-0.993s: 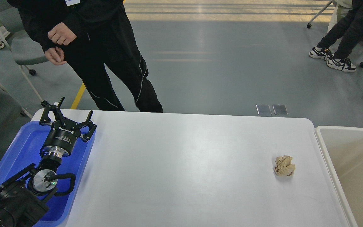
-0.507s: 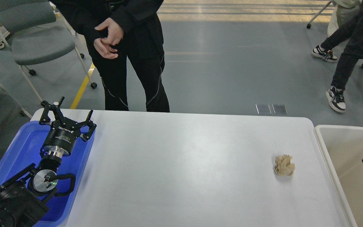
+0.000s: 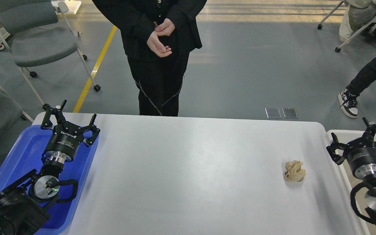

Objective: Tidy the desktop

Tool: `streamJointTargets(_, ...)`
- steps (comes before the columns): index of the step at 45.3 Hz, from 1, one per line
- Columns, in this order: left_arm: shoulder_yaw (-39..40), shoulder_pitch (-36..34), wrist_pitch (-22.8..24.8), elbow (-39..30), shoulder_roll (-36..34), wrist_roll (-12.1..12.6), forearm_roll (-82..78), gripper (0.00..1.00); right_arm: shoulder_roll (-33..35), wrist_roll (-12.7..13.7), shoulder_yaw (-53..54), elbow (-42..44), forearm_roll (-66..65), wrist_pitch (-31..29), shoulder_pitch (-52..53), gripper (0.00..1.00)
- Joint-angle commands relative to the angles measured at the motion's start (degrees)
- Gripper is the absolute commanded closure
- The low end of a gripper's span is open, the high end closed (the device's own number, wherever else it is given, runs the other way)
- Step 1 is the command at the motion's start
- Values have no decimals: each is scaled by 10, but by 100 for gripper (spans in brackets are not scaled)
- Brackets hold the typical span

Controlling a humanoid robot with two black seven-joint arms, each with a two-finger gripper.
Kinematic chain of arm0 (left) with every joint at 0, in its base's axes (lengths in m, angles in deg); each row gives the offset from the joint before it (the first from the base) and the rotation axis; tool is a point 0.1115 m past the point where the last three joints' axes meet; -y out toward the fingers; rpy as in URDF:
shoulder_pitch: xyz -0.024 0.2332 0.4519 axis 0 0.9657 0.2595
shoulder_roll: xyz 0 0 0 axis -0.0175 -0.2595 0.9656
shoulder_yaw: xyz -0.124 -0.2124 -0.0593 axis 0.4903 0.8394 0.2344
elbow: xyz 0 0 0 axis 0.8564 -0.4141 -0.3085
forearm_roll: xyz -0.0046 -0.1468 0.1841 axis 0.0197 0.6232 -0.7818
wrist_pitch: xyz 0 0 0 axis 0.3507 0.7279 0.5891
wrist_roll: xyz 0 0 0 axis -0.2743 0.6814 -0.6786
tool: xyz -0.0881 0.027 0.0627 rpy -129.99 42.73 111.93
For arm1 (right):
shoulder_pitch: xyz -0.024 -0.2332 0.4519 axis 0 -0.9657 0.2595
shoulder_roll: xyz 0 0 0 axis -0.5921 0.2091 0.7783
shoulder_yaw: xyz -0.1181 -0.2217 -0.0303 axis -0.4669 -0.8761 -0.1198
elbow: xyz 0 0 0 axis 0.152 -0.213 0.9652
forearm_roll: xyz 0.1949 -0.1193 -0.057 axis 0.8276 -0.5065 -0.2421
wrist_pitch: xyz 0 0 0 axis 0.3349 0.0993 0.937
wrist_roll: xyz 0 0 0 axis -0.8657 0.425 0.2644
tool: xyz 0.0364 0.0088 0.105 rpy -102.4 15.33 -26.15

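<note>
The white desktop (image 3: 191, 169) fills the middle of the head view. A crumpled tan paper ball (image 3: 294, 171) lies on it at the right. My left gripper (image 3: 70, 116) is open and empty, hovering over the far end of the blue tray (image 3: 18, 153) at the left. My right gripper (image 3: 354, 135) is open and empty, over the far-left corner of the beige bin (image 3: 331, 140), to the right of the paper ball and apart from it.
A person in black (image 3: 160, 55) stands at the table's far edge, hands clasped. A grey chair (image 3: 41, 45) stands at the back left. Another person's leg and shoe (image 3: 349, 102) show at the far right.
My right arm has come into view from the lower right, rising over the bin. The person behind the table has stepped to the right. My left arm has not moved.
</note>
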Motion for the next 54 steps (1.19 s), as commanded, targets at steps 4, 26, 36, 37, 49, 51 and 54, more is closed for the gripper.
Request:
streamJointTargets(4, 0, 0, 0, 0, 0, 0, 0, 0, -54, -23, 37, 11, -41, 19, -1, 0)
streamJointTargets(26, 0, 0, -2, 0, 0, -1, 0, 0, -79, -20, 66, 32, -84, 8, -2, 0)
streamJointTargets(36, 0, 0, -2, 0, 0, -1, 0, 0, -79, -24, 69, 22, -110, -100, -29, 0)
streamJointTargets(37, 0, 0, -2, 0, 0, -1, 0, 0, -79, -26, 71, 21, -125, -111, -30, 0)
streamJointTargets(49, 0, 0, -3, 0, 0, -1, 0, 0, -88, -70, 88, 22, -260, -137, -27, 0)
streamJointTargets(51, 0, 0, -3, 0, 0, -1, 0, 0, -93, -71, 88, 22, -260, -137, -24, 0)
streamJointTargets(54, 0, 0, -3, 0, 0, -1, 0, 0, -100, -71, 84, 26, -260, -135, -21, 0)
